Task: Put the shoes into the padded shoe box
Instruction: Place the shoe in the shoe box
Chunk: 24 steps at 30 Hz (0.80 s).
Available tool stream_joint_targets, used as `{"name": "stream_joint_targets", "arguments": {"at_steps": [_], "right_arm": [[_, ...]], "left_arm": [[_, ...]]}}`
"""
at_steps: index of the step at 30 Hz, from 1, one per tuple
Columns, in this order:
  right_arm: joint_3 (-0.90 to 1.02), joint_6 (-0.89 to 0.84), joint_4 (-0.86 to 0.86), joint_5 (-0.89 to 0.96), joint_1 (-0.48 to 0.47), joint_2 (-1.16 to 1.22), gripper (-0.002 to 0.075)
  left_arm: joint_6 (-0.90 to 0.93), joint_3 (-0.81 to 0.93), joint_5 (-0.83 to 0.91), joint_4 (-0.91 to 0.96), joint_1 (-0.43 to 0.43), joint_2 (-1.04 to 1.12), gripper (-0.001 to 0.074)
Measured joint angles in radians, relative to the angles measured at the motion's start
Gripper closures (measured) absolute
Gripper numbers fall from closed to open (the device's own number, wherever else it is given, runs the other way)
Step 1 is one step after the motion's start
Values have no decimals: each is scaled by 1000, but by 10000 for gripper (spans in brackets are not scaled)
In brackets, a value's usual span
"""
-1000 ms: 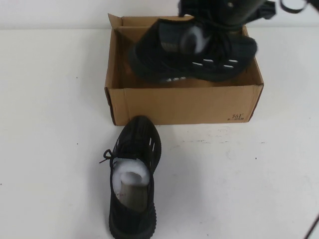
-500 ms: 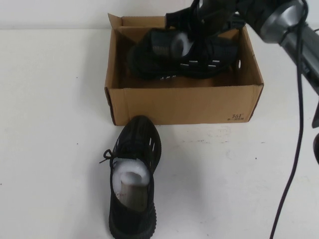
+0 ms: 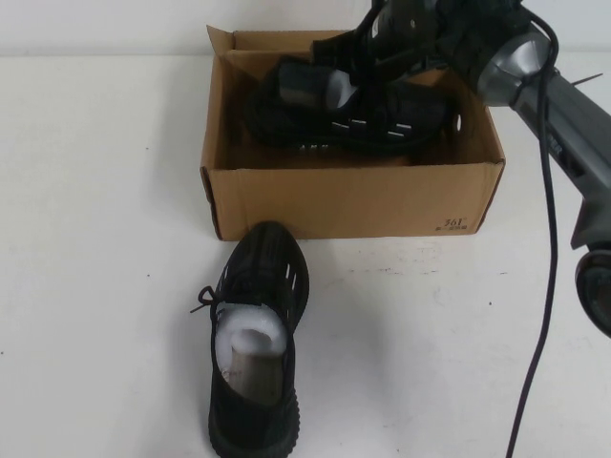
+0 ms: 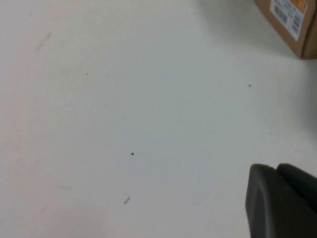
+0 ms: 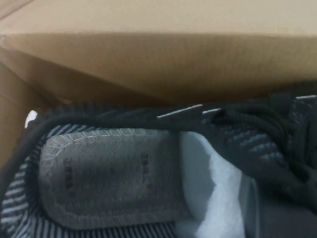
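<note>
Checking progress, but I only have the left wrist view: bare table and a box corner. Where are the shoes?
Observer: One shoe lies inside the shoe box, sideways across it.
Operator: My left gripper hangs over the table. Where is the right gripper?
Observer: Over the box's far side, right above that shoe.
Operator: And the other shoe?
Observer: On the table in front of the box, toe towards it, white paper stuffing showing.
</note>
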Motion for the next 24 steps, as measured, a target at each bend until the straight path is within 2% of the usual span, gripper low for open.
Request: {"name": "stream_joint_targets", "arguments": {"at_steps": [24], "right_arm": [[-2,-30,6,-69,-15,71,709]], "left_arm": [[0,0,0,0,0,0,739]]}}
